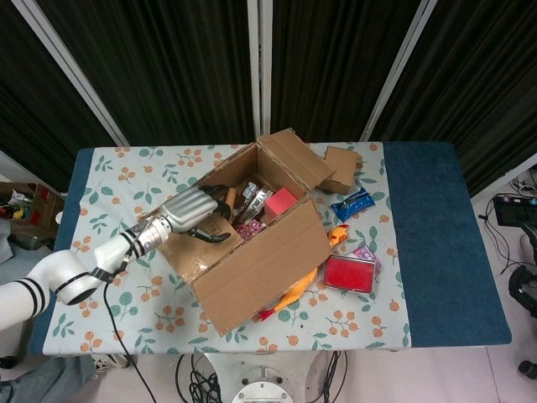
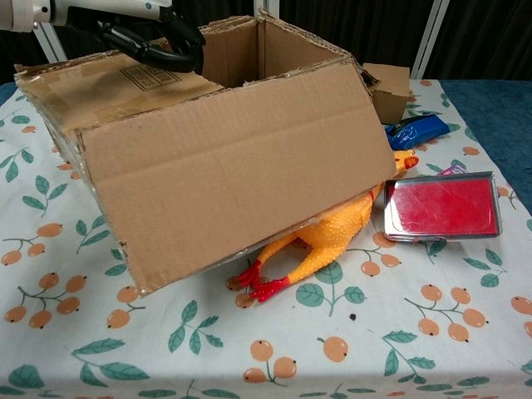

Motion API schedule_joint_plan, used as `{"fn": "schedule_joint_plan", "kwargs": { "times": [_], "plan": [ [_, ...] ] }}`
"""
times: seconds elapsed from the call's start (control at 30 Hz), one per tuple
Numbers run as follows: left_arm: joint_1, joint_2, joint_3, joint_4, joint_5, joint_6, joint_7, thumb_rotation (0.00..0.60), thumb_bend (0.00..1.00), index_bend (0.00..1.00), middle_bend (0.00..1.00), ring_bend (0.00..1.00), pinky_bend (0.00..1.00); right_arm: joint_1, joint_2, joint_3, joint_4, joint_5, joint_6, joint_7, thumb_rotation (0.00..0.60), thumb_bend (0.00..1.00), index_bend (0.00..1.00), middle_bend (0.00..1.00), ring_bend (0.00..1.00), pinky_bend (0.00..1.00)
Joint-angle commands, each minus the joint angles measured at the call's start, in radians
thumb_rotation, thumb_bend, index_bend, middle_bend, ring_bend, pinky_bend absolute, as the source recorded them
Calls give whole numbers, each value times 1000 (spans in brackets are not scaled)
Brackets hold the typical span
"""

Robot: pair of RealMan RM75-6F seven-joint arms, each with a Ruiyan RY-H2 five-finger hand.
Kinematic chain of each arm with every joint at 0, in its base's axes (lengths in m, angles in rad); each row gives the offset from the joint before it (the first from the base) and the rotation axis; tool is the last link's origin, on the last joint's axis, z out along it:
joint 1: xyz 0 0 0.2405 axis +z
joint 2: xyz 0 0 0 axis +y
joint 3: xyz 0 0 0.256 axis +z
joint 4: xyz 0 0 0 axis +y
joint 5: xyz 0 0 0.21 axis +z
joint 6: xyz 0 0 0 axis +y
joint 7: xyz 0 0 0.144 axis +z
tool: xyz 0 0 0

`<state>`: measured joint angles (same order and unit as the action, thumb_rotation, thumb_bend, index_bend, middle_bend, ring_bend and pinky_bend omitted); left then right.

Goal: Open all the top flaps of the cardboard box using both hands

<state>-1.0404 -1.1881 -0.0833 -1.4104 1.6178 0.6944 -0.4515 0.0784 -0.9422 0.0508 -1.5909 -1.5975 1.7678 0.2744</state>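
The cardboard box (image 1: 260, 264) stands askew in the middle of the table, its top open. Its wide front flap (image 2: 233, 166) hangs outward toward me, and the back flap (image 1: 294, 155) leans away. My left hand (image 1: 197, 210) lies over the left flap (image 2: 91, 87), which is folded inward. Its dark fingers (image 2: 170, 51) are curled in at the box's inner edge, and I see nothing held in them. Inside the box are a pink packet (image 1: 283, 201) and some snack wrappers (image 1: 254, 197). My right hand shows at the right edge of the head view.
A yellow rubber chicken (image 2: 324, 241) lies partly under the front flap. To the right of the box are a red tin (image 2: 440, 206), a blue packet (image 2: 416, 131) and a small cardboard box (image 2: 389, 90). Blue cloth (image 1: 436, 235) covers the table's right end.
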Motion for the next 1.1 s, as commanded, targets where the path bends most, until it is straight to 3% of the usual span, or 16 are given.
{"fn": "schedule_joint_plan", "kwargs": {
  "times": [0.03, 0.33, 0.63, 0.83, 1.0, 1.1],
  "plan": [
    [0, 15, -1, -13, -9, 6, 11, 171, 293, 472, 510, 85, 193, -1, 0, 4, 0, -2, -4, 2, 600, 695, 0, 0, 0, 0],
    [8, 135, -37, -119, -48, 46, 36, 167, 301, 483, 560, 105, 191, -4, 11, 22, -18, -16, -10, -5, 600, 697, 0, 0, 0, 0],
    [102, 398, -48, -313, -112, 109, 99, 161, 297, 483, 580, 129, 192, 11, 16, 34, -37, -36, -40, -16, 600, 744, 0, 0, 0, 0],
    [253, 552, -4, -447, -126, 224, 134, 126, 286, 467, 589, 129, 192, 26, -2, 40, -33, -52, -61, -12, 600, 743, 0, 0, 0, 0],
    [425, 601, 44, -492, -134, 395, 117, 112, 285, 438, 591, 139, 192, 39, -21, 37, -13, -67, -83, -5, 600, 743, 0, 0, 0, 0],
    [498, 623, 70, -517, -137, 444, 96, 94, 281, 428, 597, 140, 192, 41, -24, 32, -11, -82, -87, -8, 600, 735, 0, 0, 0, 0]
  ]
}}
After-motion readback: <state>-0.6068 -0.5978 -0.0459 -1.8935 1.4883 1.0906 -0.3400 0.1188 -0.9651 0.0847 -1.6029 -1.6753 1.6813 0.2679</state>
